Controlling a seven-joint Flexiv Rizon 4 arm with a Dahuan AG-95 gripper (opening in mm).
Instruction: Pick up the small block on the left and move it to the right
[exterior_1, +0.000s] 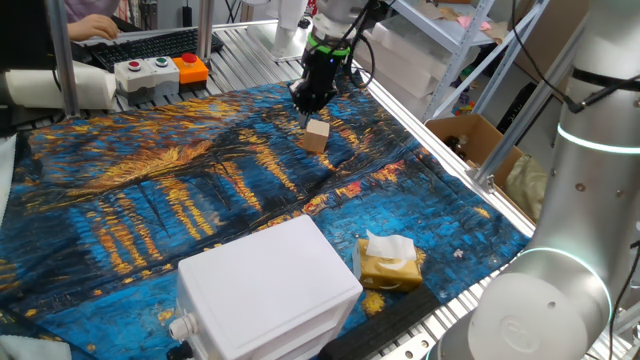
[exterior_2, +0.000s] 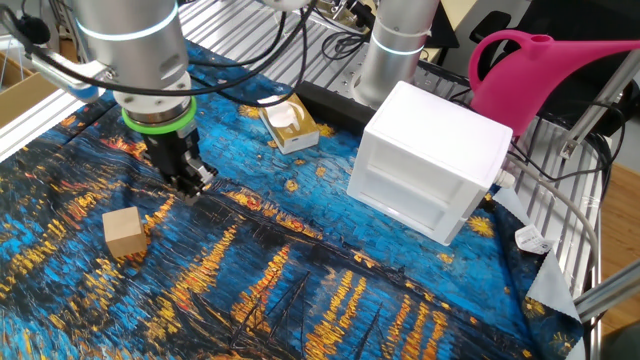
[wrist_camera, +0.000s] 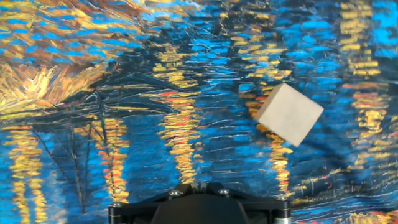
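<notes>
the small block, a plain pale wooden cube with sharp edges, sits free on the wrinkled painted cloth of blue and gold brushstrokes. well above it and off to one side, not touching, the black gripper points down with jaws fully closed, holding nothing. farther off stand a smooth white plastic box and a tissue pack.

One wooden block, one white box, one tissue pack, one pink watering can.
</notes>
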